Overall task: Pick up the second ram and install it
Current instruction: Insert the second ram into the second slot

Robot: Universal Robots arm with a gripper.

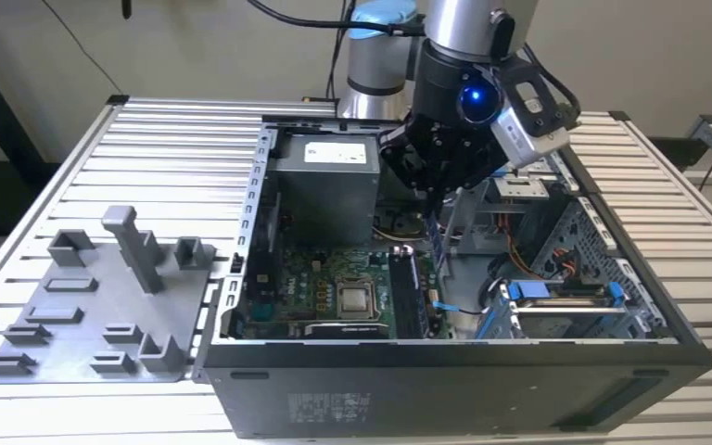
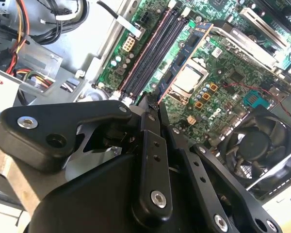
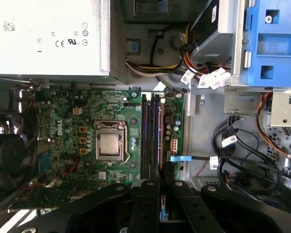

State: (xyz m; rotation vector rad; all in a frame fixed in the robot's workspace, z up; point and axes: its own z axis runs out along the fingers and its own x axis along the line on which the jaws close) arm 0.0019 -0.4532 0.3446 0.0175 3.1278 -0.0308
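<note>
Your black gripper (image 1: 437, 195) grasps the thin dark circuit-board ram (image 1: 434, 234) above the black slots (image 3: 153, 131); tilt could jam it.

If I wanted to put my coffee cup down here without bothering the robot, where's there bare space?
Bare slatted table lies behind the fixture plate, up to the computer case, and again along the case's other side at the exterior view's right. Inside the case it is crowded: gripper over the motherboard, cables beside it.
</note>
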